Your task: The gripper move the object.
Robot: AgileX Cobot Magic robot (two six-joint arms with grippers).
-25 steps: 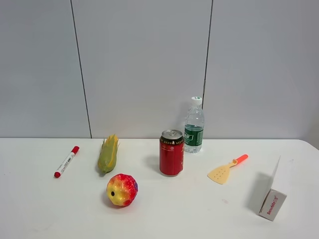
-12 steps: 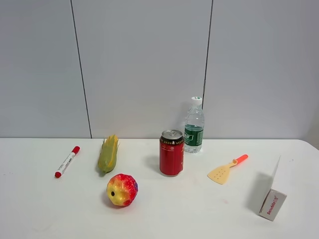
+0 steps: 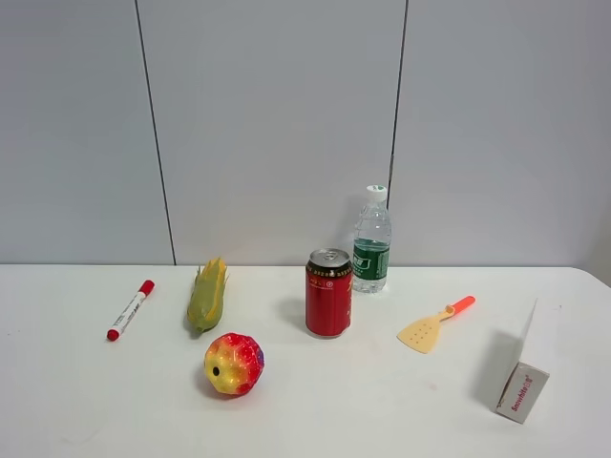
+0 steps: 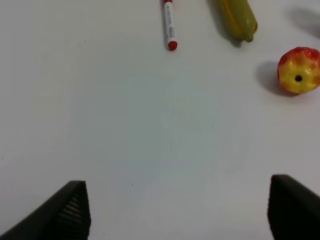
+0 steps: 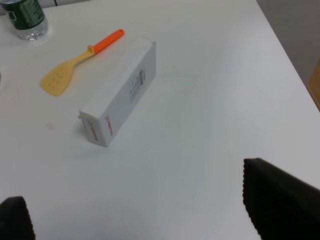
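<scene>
The white marker pen (image 3: 130, 310) with a red cap and red end lies flat on the white table (image 3: 382, 410) at the left, beside the corn. In the left wrist view the marker (image 4: 170, 25) lies well ahead of my left gripper (image 4: 180, 207). That gripper is open and empty, its two black fingertips (image 4: 70, 212) spread wide over bare table. My right gripper (image 5: 147, 210) is also open and empty, near the white box. Neither gripper shows in the exterior high view.
A corn cob (image 3: 207, 296), a red-yellow ball (image 3: 233, 364), a red can (image 3: 328, 293) and a water bottle (image 3: 371, 240) stand mid-table. A yellow spatula with an orange handle (image 3: 434, 325) and a white box (image 3: 527, 367) are at the right.
</scene>
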